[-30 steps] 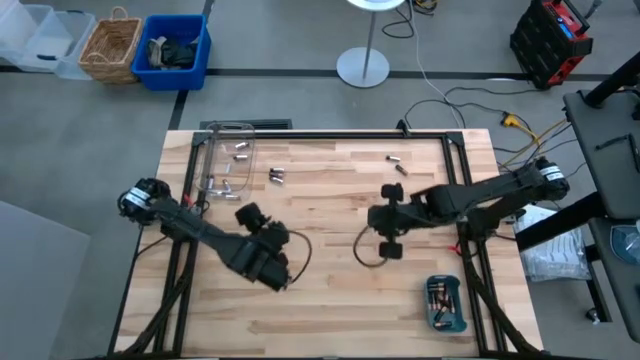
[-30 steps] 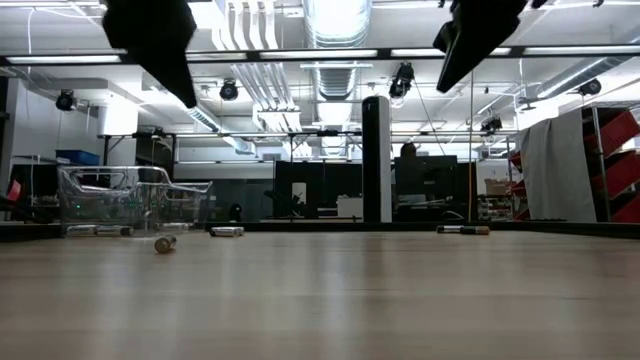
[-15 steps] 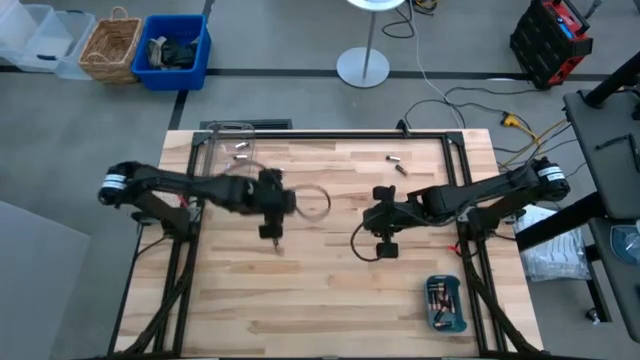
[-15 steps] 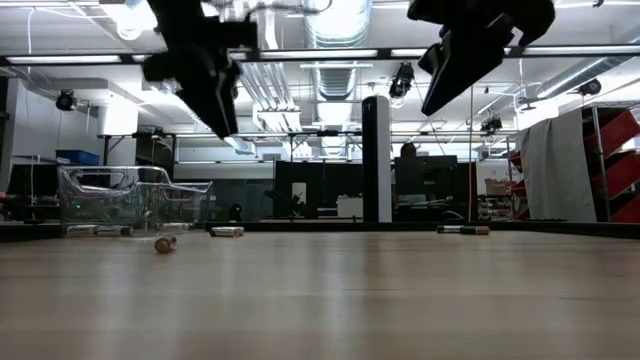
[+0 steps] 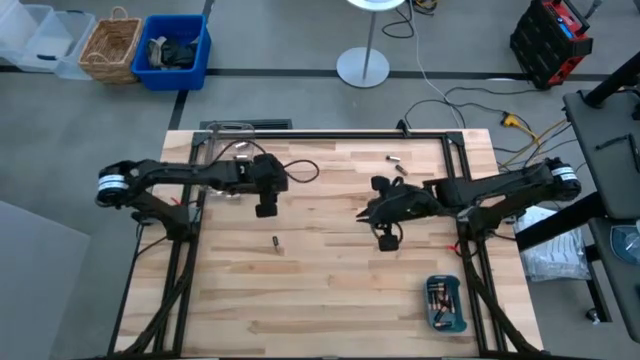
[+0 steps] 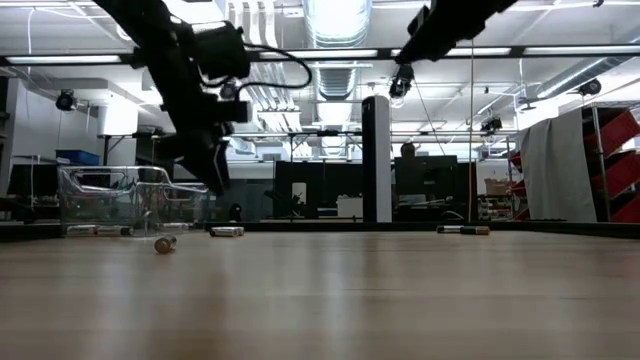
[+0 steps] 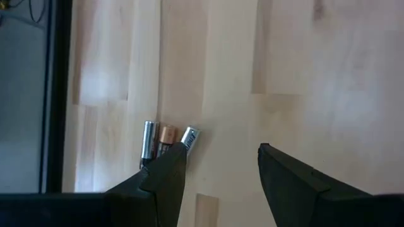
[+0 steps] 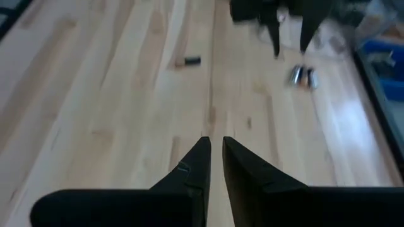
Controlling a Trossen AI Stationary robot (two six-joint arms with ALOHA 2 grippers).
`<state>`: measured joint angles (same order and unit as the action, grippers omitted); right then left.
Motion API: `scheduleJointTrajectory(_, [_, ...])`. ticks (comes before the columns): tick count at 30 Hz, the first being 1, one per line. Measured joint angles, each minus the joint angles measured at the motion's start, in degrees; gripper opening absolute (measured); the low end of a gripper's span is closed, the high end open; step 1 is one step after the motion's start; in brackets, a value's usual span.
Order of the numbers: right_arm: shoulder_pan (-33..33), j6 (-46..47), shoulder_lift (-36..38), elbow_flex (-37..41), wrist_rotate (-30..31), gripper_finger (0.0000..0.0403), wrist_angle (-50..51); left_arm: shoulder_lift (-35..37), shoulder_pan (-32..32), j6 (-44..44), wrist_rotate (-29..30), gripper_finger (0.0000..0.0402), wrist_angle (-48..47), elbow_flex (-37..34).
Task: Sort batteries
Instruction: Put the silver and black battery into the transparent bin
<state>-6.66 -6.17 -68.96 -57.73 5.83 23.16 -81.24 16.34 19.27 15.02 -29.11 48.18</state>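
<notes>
clear box (image 5: 228,160): seen at the far left edge of the counter (image 5: 330,290), with a few batteries lying inside it.
left pincer (image 5: 265,207): held above the counter just beside the clear box; its fingers are spread apart with nothing between them, as shown in its wrist view (image 7: 221,170).
cluster of three batteries (image 7: 165,140): laid side by side on the wood; in the left wrist view the cluster is seen just off one finger (image 7: 165,180), not between the two.
lone battery (image 5: 275,242): found on bare wood nearer the front, a little apart from the left pincer.
step in hand: judged to be an approach by the left arm toward the cluster near the box; no cell is gripped yet.
next move: a small sideways shift would be needed so that one cell sits between the open fingers, then a descent and a close; a neighbouring cell could be nudged, since they lie touching.
right pincer (image 5: 386,238): hung over the middle right of the counter, fingers nearly shut and holding nothing, as its wrist view (image 8: 214,154) shows.
far batteries (image 5: 396,163): two cells lie near the far edge, well apart from the right pincer.
teal tray (image 5: 445,322): set at the front right corner, already filled with several batteries.
</notes>
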Motion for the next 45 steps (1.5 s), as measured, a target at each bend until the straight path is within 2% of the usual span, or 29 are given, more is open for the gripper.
scheduleJointTrajectory(4, [0.0, -1.2, 2.0, 0.6, -0.3, 0.0034, -1.2, -2.7, 2.4, 1.3, -2.7, 0.0176, 0.6, 0.0])
scheduleJointTrajectory(11, [0.0, -3.3, 3.6, 5.2, -0.3, 0.0033, -2.2, -7.4, 4.5, 6.3, -2.7, 0.0176, 2.7, 0.2])
scheduleJointTrajectory(25, [0.2, -5.8, 9.6, 8.2, -2.0, 0.0034, -2.5, -12.4, 7.9, 11.4, -2.7, 0.0176, 6.4, 0.3])
scheduleJointTrajectory(41, [0.2, -6.0, 10.3, 8.5, -2.0, 0.0033, -2.5, -14.1, 9.1, 11.7, -6.1, 0.0176, 6.0, 0.4])
scheduleJointTrajectory(45, [0.2, -6.1, 10.3, 8.5, -2.0, 0.0034, -2.5, -14.1, 9.1, 11.2, -7.9, 0.0163, 5.3, 0.4])
